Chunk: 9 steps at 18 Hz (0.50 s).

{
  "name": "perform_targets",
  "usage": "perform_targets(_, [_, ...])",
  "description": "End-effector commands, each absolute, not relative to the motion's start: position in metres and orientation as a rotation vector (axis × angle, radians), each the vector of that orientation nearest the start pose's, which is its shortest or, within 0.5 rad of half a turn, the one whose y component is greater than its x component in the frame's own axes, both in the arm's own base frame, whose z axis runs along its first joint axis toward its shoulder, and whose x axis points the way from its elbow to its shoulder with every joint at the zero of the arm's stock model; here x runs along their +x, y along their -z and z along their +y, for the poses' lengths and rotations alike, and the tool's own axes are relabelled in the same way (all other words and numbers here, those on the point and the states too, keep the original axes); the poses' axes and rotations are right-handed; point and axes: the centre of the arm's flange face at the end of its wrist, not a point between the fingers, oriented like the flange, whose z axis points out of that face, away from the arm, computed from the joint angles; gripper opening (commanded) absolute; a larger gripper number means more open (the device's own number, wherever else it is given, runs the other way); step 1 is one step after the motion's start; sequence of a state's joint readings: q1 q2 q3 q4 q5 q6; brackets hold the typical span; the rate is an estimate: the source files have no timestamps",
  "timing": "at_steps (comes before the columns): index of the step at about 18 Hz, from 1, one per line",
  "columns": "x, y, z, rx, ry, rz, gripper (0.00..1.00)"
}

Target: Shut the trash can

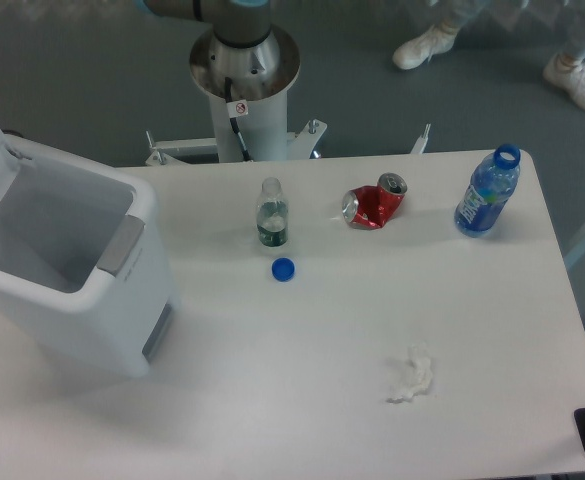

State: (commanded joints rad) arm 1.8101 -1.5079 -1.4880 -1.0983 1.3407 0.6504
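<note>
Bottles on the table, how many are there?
2: a small clear bottle near the middle, with no cap, and a blue bottle at the right edge. The trash can's inside is partly hidden.

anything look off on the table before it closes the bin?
A few things. The red can is crushed and lying on its side. A loose blue cap sits in front of the small clear bottle, which is uncapped. A crumpled white scrap lies near the front. The trash can lid stands open.

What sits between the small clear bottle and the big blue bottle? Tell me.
A crushed red can lies on the table between the small clear bottle and the blue bottle, as the fixed camera shows.
</note>
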Motion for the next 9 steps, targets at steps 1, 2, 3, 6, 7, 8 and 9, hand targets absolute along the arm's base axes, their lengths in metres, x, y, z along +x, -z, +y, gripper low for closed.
perform_targets(1, [0.0325, -0.6208, 0.5217, -2.420, -0.080, 0.592, 0.00])
perform_targets(2, [0.0317, -0.6200, 0.5218, -2.422, -0.080, 0.590, 0.00])
perform_targets(3, [0.0308, -0.6207, 0.5218, -2.422, -0.083, 0.588, 0.00])
perform_targets(6, [0.0261, -0.6209, 0.5196, -2.437, -0.116, 0.564, 0.00])
perform_targets(7, [0.0249, -0.6214, 0.5188, -2.443, -0.130, 0.552, 0.00])
perform_targets(8, [0.0244, -0.6214, 0.5187, -2.445, -0.135, 0.549, 0.00])
perform_targets(9, [0.0230, -0.6221, 0.5181, -2.445, -0.137, 0.545, 0.00])
